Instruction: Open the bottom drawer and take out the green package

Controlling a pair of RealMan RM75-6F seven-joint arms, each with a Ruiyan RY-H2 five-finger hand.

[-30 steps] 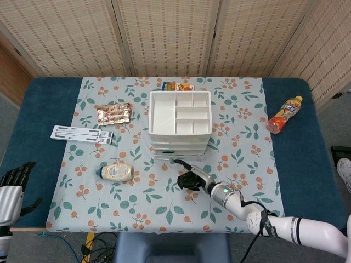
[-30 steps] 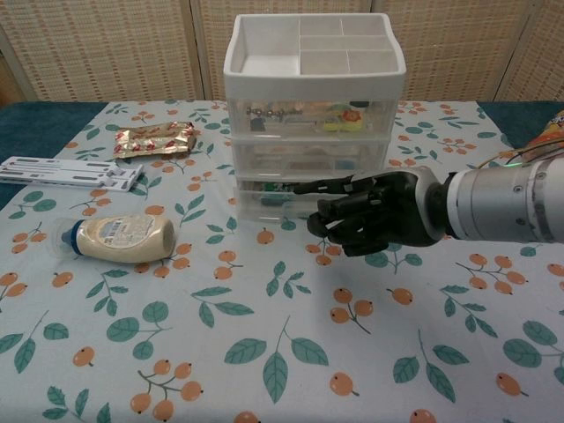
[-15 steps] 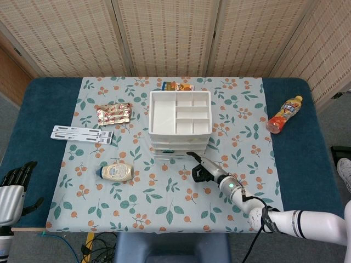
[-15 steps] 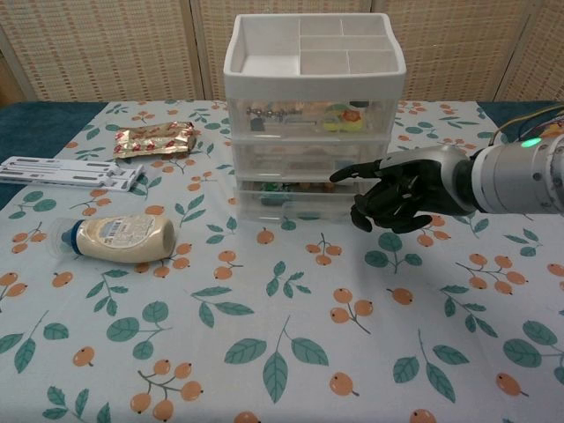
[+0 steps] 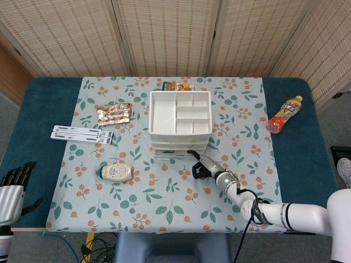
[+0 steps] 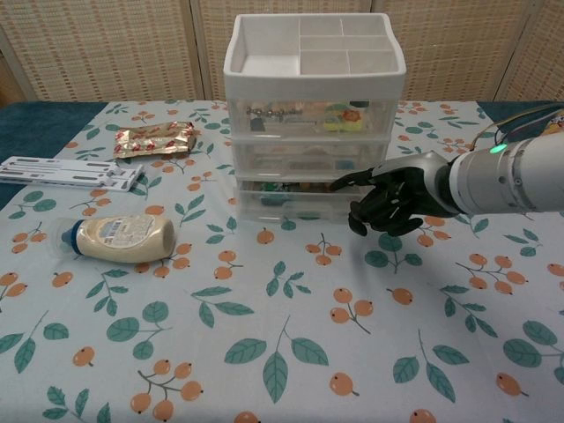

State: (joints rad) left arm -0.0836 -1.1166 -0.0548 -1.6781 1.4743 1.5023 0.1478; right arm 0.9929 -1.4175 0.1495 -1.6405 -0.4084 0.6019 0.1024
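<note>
A white drawer unit [image 6: 308,115] [image 5: 180,123] with three clear drawers stands mid-table, an open compartment tray on top. The bottom drawer [image 6: 295,201] is slightly open, and a green package [image 6: 272,196] shows dimly through its front, left of centre. My right hand [image 6: 392,198] [image 5: 202,167] hovers at the drawer's right front corner, fingers curled in and one digit stretched toward the drawer face. Whether it touches the drawer I cannot tell. It holds nothing. My left hand [image 5: 12,186] hangs off the table's near left edge, fingers apart and empty.
A mayonnaise bottle [image 6: 119,238] lies left of the unit. Farther back left are a foil snack packet [image 6: 154,139] and white flat strips [image 6: 70,172]. An orange drink bottle [image 5: 284,114] lies at the right. An orange packet [image 5: 177,86] sits behind the unit.
My right hand has moved from in front of the drawer's middle to its right front corner and closer to the face. The drawer stays slightly open. The left hand has not moved.
</note>
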